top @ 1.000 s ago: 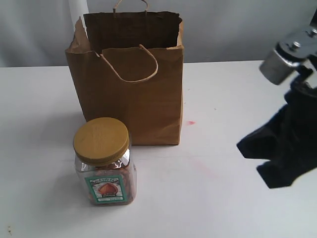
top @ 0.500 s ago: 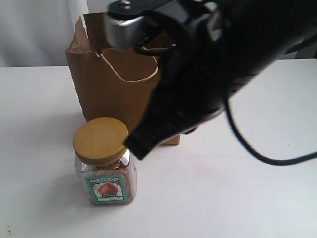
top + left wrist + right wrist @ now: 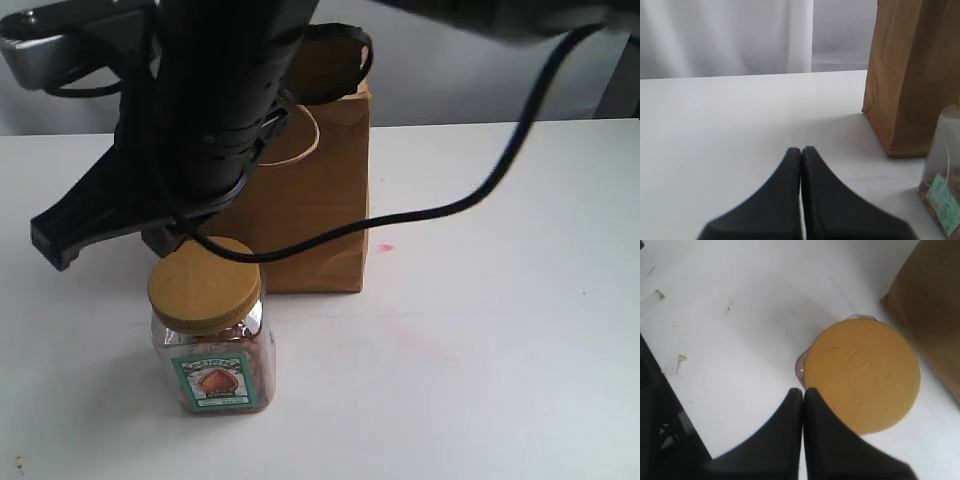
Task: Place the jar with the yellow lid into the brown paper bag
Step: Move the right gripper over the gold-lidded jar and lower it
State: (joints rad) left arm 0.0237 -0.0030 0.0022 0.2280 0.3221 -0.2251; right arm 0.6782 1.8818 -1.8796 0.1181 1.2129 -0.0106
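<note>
The yellow-lidded jar stands upright on the white table, just in front of the brown paper bag. The bag stands upright, and its rim is largely hidden by my right arm. My right gripper has reached across and hovers above and to the left of the jar. From the right wrist, the shut right gripper sits beside the edge of the yellow lid, holding nothing, with the bag beyond. My left gripper is shut and empty, low over the table, apart from the bag and jar.
A black cable trails from the right arm across the bag's right side. A small red stain marks the table by the bag. A grey curtain hangs behind. The table's edge and a dark frame lie near the jar.
My right arm swung from the far right across the bag to the left, ending above the jar and hiding the bag's top. Jar and bag stayed put.
</note>
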